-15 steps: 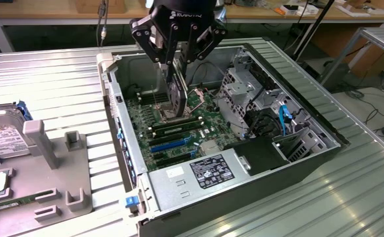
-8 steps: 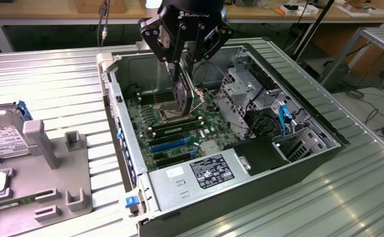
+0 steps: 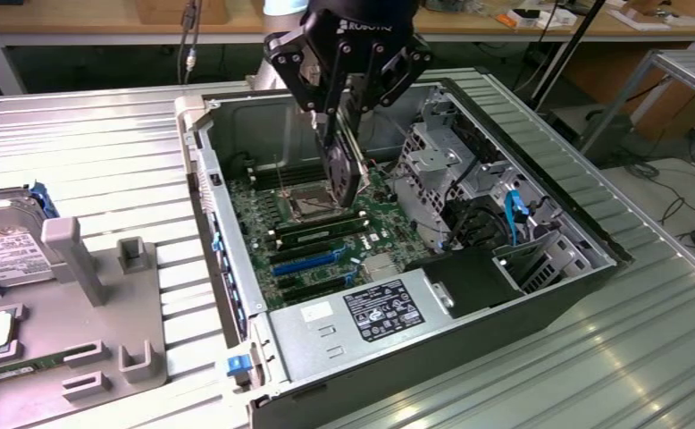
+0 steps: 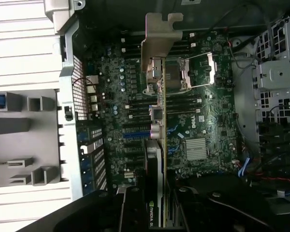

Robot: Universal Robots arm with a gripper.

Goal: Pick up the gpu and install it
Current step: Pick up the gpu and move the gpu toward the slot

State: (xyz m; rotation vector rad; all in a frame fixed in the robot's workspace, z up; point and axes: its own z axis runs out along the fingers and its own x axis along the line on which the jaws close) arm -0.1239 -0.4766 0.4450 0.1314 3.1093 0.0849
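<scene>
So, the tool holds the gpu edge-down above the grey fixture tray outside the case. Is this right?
Not quite. The tool holds the gpu edge-down above the motherboard inside the open case, not above the grey fixture tray outside it. The exterior view shows this.

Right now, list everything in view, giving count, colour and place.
gpu: one, green card with black cooler, held edge-on over the motherboard.
computer case: one, black, open, lying on the table.
motherboard: one, green, inside the case.
power supply: one, silver, at the case's end nearest the exterior camera.
hard drive: one, silver with white label, exterior view's left.
fixture tray: one, grey, exterior view's left.
table: one, ribbed silver, under everything.
gripper: one, black, closed on the gpu.
</scene>
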